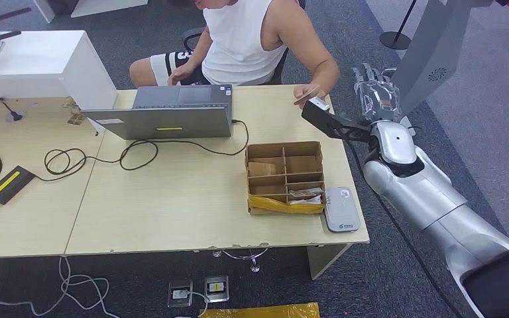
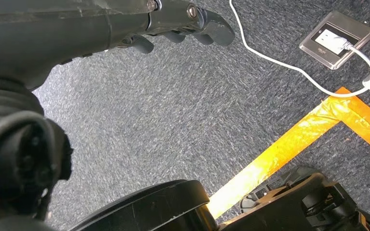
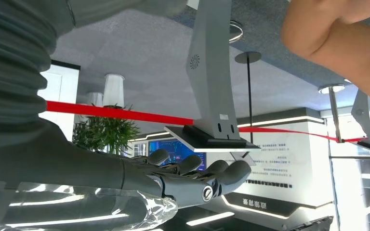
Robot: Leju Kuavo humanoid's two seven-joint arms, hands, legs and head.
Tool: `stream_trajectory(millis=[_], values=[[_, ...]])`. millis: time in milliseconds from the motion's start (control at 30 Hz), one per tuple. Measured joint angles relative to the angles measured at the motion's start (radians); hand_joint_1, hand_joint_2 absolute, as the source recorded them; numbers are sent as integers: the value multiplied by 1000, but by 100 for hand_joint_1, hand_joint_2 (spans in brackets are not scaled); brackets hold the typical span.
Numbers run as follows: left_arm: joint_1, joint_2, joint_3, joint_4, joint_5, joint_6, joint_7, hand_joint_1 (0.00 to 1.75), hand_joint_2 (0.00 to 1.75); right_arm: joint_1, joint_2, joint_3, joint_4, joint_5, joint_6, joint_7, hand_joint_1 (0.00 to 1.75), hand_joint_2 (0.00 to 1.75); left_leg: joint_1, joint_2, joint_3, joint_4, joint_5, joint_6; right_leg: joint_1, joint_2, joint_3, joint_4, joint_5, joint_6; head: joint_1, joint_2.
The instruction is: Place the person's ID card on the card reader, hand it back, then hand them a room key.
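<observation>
Just beside the right hand (image 1: pixel 374 93), toward the desk, the card (image 1: pixel 307 93) sits pinched in the person's hand (image 1: pixel 310 93), long axis pointing roughly at the robot's empty, loosely spread fingers (image 3: pixel 192 168); left hand (image 2: pixel 183 21) hangs low, open, far off.
</observation>
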State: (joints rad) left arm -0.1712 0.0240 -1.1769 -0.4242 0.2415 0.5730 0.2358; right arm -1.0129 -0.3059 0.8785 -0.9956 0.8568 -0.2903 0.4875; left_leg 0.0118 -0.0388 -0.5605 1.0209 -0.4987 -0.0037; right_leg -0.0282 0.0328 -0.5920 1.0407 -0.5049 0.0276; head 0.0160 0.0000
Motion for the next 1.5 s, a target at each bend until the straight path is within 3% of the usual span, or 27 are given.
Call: stream_trajectory(millis=[233, 367, 567, 667, 767, 967, 1367, 1500], values=[[0, 0, 0, 0, -3, 1, 1, 0, 0, 4, 0, -1, 2, -11, -32, -3, 0, 175, 0, 0, 0, 0, 0, 0, 0, 0, 0, 0, 0, 0, 0, 0], [10, -1, 0, 0, -6, 20, -3, 0, 0, 98, -8, -36, -112, -73, -211, -47, 0, 175, 0, 1, 1, 0, 0, 0, 0, 2, 0, 0, 0, 0, 0, 0], [22, -1, 3, 2, 8, 44, -19, 0, 0, 237, -21, -82, -301, -169, -263, -118, 0, 175, 1, 1, 1, 0, -1, -1, 1, 2, 0, 0, 0, 0, 0, 0], [25, -1, 4, 3, 12, 48, -21, 0, 0, 296, -30, -99, -395, -264, -236, -181, 0, 175, 1, 2, 2, 0, -1, -1, 1, 3, 1, 0, 0, 0, 0, 0], [27, 0, 4, 4, 13, 52, -21, 0, 0, 395, -40, -108, -490, -359, -147, -264, 0, 175, 1, 1, 3, 0, -1, -1, 2, 2, 2, -1, 0, 0, 0, 0], [29, 4, 5, 5, 11, 55, -14, 0, 0, 569, -55, -105, -616, -345, -60, -293, 0, 175, 1, 2, 3, 0, -2, -2, 2, 4, 1, -1, 0, 0, 0, 0], [29, 8, 6, 5, 10, 53, -4, 0, 0, 645, -69, -105, -694, -342, 16, -308, 0, 175, 1, 3, 3, 0, -2, -2, 2, 4, 2, 0, 0, -1, 0, 0], [28, 7, 11, 5, 10, 53, -4, 0, 0, 655, -69, -105, -688, -280, 54, -287, 0, 175, 1, 3, 3, 0, -2, -2, 2, 4, 2, 0, 0, -1, 0, 0]])
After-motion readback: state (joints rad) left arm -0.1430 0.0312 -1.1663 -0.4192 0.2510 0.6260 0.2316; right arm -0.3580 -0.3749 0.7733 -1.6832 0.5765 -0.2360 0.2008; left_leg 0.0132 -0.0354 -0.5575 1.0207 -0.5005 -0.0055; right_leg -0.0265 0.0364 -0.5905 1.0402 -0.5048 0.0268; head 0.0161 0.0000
